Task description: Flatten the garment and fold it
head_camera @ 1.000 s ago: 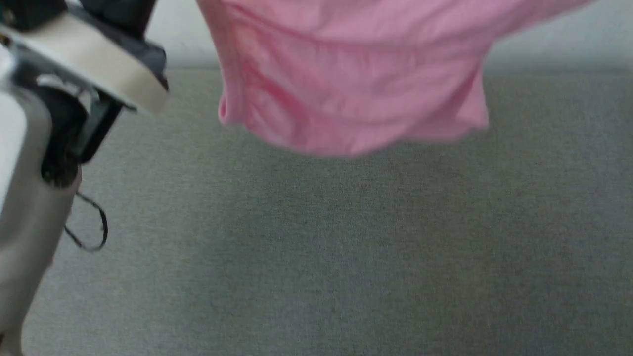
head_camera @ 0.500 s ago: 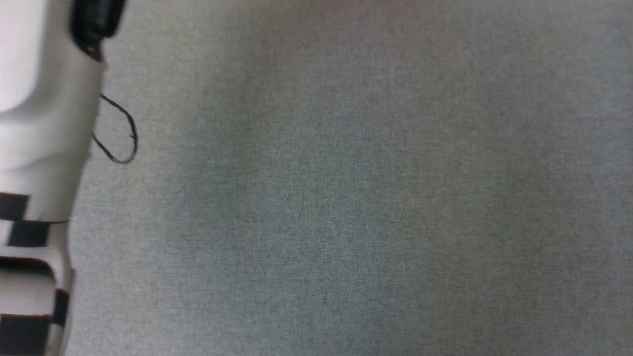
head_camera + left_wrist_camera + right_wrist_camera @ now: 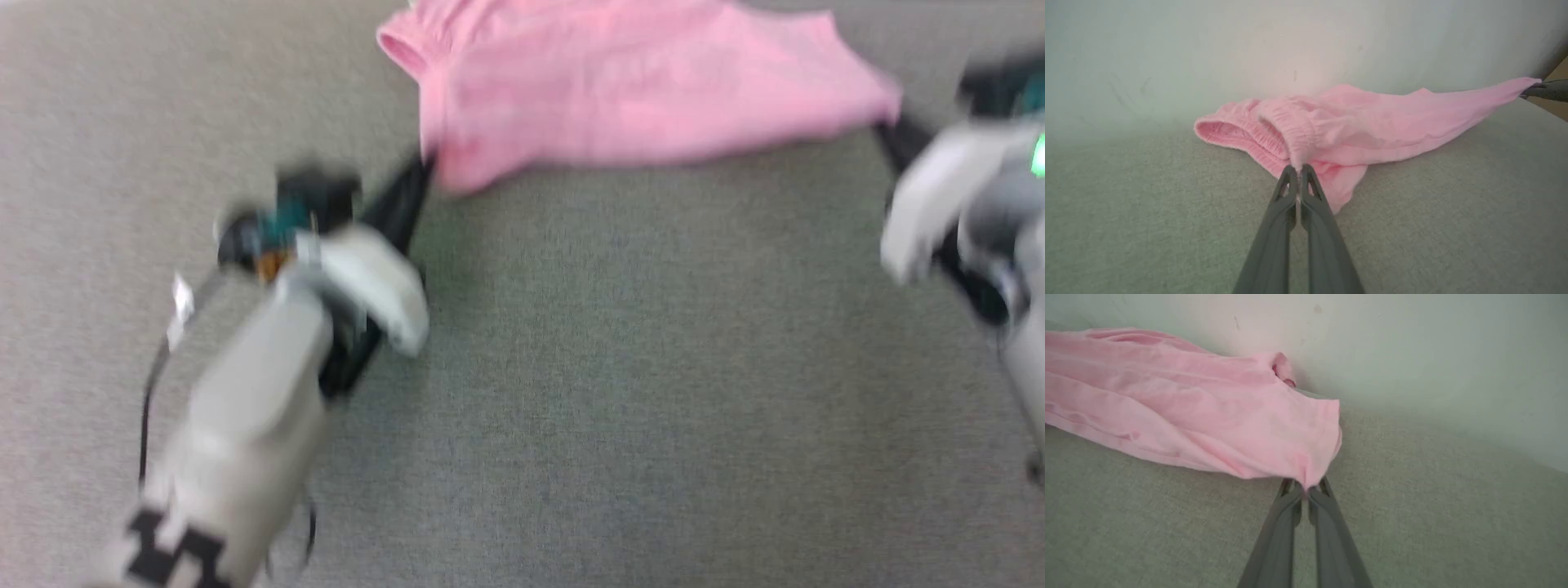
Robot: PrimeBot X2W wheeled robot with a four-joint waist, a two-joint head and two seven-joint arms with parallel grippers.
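The grey tabletop [image 3: 571, 367] carries the pink shorts [image 3: 620, 106], stretched along its far side. I'm flattening: my left gripper [image 3: 1299, 173] pinches the waistband [image 3: 1290, 130] and my right gripper [image 3: 1306, 492] pinches the opposite corner. Next, I judge, the cloth needs pulling taut and laying smooth.

You're looking at a plain indoor work setup: a grey fabric-covered worktop [image 3: 1167, 245] set against a bare, pale wall [image 3: 1208, 49].
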